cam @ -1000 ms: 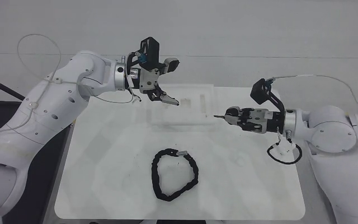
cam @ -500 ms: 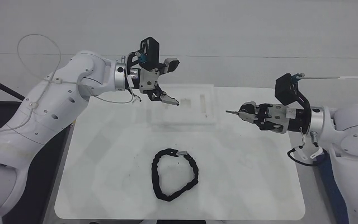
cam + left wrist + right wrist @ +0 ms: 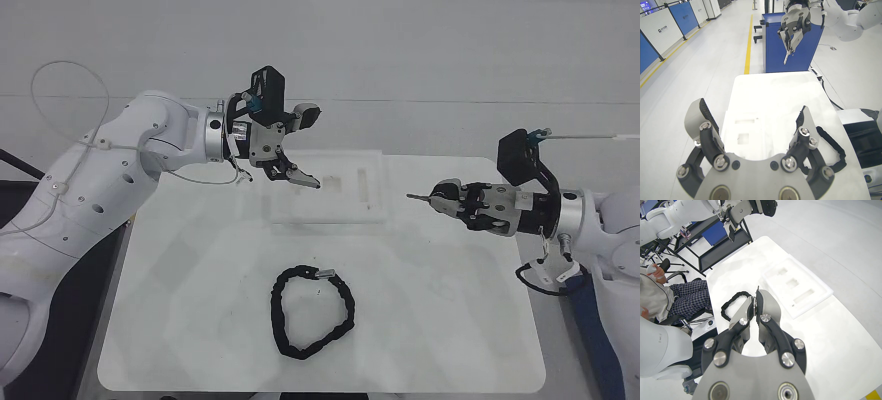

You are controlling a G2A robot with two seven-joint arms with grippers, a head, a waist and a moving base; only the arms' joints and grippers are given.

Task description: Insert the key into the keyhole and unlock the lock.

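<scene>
A black chain lock (image 3: 310,310) lies looped on the white table (image 3: 450,320), with its metal lock body (image 3: 325,271) on the far side of the loop. My right gripper (image 3: 438,193) hangs above the table's right part, shut on a silver key (image 3: 416,197) whose blade points left. In the right wrist view the key (image 3: 754,303) sits pinched between the pads, with the chain lock (image 3: 730,306) lying beyond it. My left gripper (image 3: 314,148) stands open above the table's far left edge, holding nothing. The left wrist view shows that gripper (image 3: 753,111) open, the key (image 3: 786,56) far off and the chain lock (image 3: 834,147).
A white foam tray (image 3: 335,188) with several small recesses lies at the back middle of the table, just below the left gripper. A blue cabinet (image 3: 791,64) stands past the table's right end.
My right gripper has drawn back to the right with the key, away from the foam tray. The left arm and the chain lock have not moved.
</scene>
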